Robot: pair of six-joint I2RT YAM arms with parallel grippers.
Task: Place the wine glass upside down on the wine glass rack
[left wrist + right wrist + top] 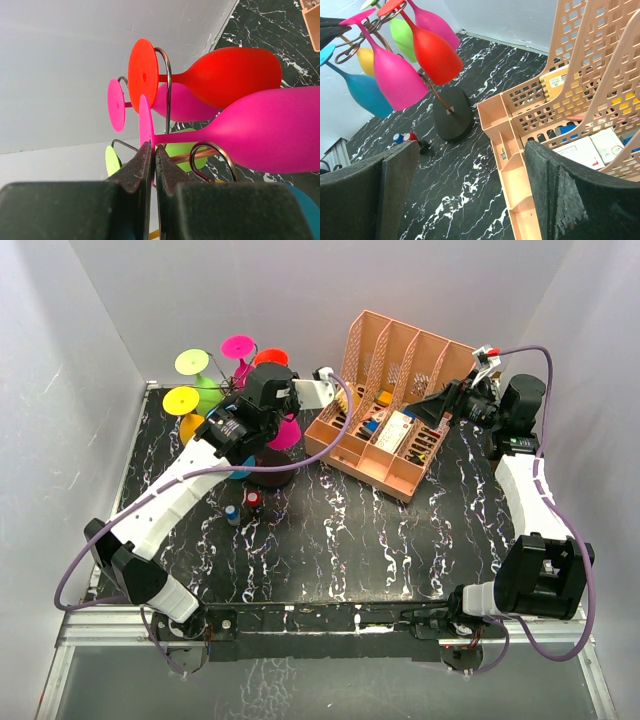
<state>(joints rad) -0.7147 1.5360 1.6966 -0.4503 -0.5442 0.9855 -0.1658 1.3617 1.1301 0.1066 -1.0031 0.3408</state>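
On the black marbled tabletop [350, 540], nearest me, two small capped bottles [253, 500] stand just beside the flat oval base of the wine glass rack [452, 115]. The left end effector [152, 148] is up at the rack's curled wire arms. Its jaws are closed together, with the fingertips at the foot rim of the magenta wine glass [270, 130]. The rim is pinched. That glass hangs upside down and tilted at the rack's top, among the other coloured glasses [432, 55]. Farther right, the right end effector [470, 150] stands wide open, holding nothing, beside the peach file organiser [520, 100].
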